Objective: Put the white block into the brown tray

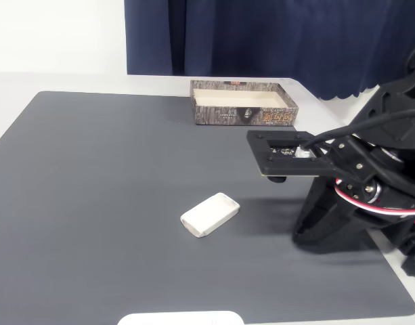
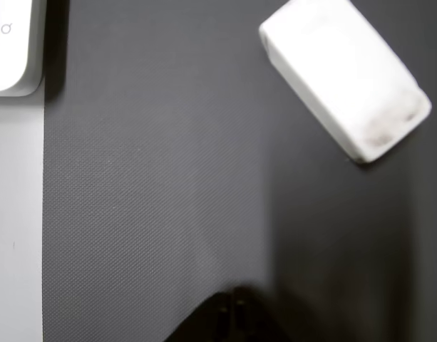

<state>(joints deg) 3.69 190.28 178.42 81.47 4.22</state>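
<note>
The white block (image 1: 209, 214) lies flat on the dark grey mat, turned at an angle, left of and nearer than the arm. In the wrist view the white block (image 2: 344, 76) sits at the upper right, well clear of the fingertips. The brown tray (image 1: 242, 103) stands at the mat's far edge, its pale inside bare. My gripper (image 1: 261, 152) rests on the mat, pointing down, to the right of the block. Its dark tips meet at the bottom edge of the wrist view, where the gripper (image 2: 231, 317) looks shut with nothing in it.
The dark grey mat (image 1: 112, 189) covers most of the white table. A flat white device (image 1: 181, 318) lies at the near edge of the mat and appears as the white device (image 2: 11, 43) top left in the wrist view. A dark blue curtain hangs behind.
</note>
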